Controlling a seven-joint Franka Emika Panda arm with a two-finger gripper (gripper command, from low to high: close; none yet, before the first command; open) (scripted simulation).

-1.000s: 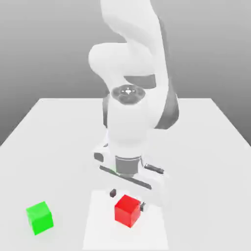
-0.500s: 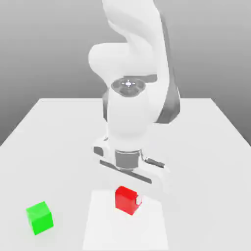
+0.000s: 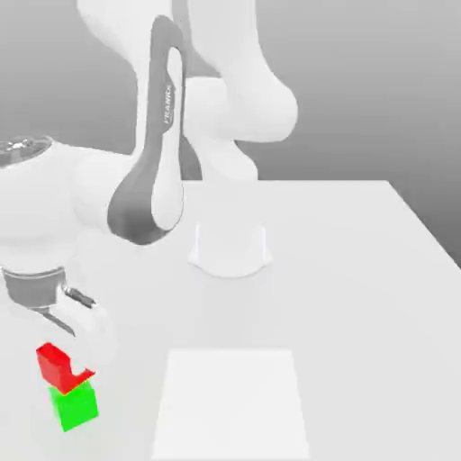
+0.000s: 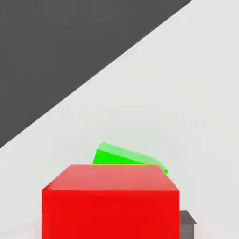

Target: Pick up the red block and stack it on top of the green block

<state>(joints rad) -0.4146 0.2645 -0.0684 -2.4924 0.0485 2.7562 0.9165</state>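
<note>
Red block (image 3: 56, 362) sits between the fingers of the gripper (image 3: 61, 367), held off the table (image 3: 360, 297), right above the green block (image 3: 76, 405). Exterior view: both cubes at the near corner of the table on the exterior view's left. Red cube's lower edge is at or just over the green cube's top face; cannot tell if they touch. Red cube looks offset a bit toward the exterior view's left relative to the green one, not squarely aligned. Part of the red cube is hidden by the white hand body.

Fingers: closed on the red block, at about cube width. One dark fingertip pad (image 4: 186, 223) shows beside the red cube's face in the hand view.

Hand view: red block (image 4: 111, 205) fills the near part, flat top face and front face visible, plain. Green block (image 4: 127, 158) pokes out from behind it, turned at an angle to the red cube's edges, only a wedge of its top showing. White table surface (image 4: 196, 93) beyond, dark background past the table edge.

Panda arm (image 3: 153, 153) swung over to the exterior view's left, wrist pointing down over the cubes. White round base (image 3: 230, 248) mid-table. A lighter rectangular patch (image 3: 230, 401) on the table near the front edge, well apart from the cubes.
</note>
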